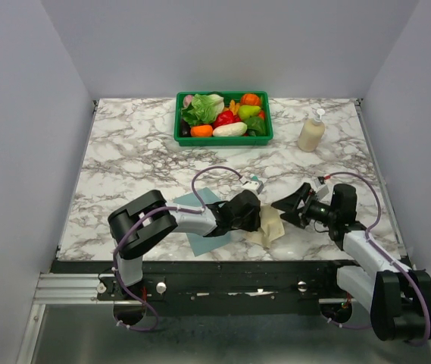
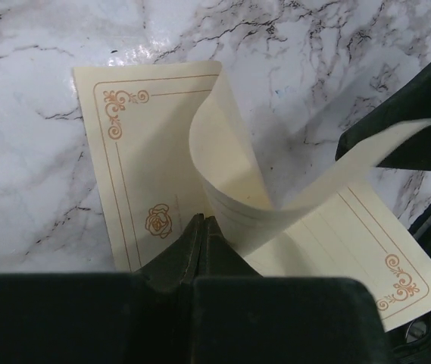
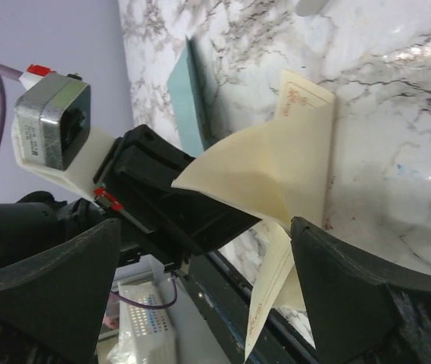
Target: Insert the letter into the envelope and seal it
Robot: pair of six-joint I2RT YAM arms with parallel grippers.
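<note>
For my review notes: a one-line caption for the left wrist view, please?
Left gripper shut on the letter, part of the sheet arching up off the marble table.

arms (image 1: 188,220): black joints, grey links | cables (image 1: 217,170): purple | left wrist camera (image 3: 52,125): grey-white, red tabs | right pincer (image 3: 206,224): black wedges

Green crate (image 1: 223,140) packed with toy vegetables (image 1: 223,115) sits at the far edge of the marble table (image 1: 135,155); 1 cream pump bottle (image 1: 311,133) stands nearby, toward the right edge.
</note>
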